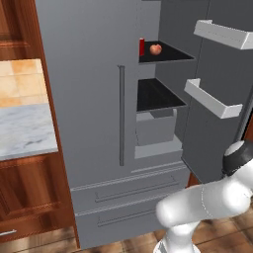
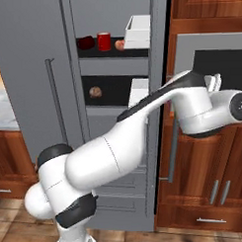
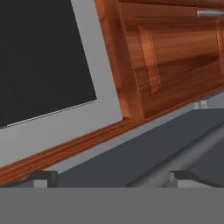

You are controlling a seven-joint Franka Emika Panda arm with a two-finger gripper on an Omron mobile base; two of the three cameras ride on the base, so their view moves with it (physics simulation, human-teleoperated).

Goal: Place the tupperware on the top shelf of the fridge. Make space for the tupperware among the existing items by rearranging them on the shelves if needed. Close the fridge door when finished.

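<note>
Reaching out beside the open fridge (image 1: 89,99), the gripper (image 2: 214,83) hangs empty, its two fingertips (image 3: 41,177) standing wide apart with nothing between them. Judging by this, the door-opening step looks done and the fetching of the tupperware not yet begun; where the tupperware lies cannot be told from these views. The next move probably calls for swinging the hand off to find it, or back toward the shelves to make room.

Well to the gripper's left, the top shelf (image 1: 170,53) holds a red can (image 1: 142,47) and an apple (image 1: 155,49), with bare board beside them. The right base view adds what the left one lacks: a dark red item (image 2: 85,42) beside the can and a brown lump (image 2: 95,91) on the lower shelf (image 1: 158,96). Directly ahead of the fingers, the hand view shows a black oven panel (image 3: 39,57) and wood cabinets, with what may be the grey door's edge just below.
</note>
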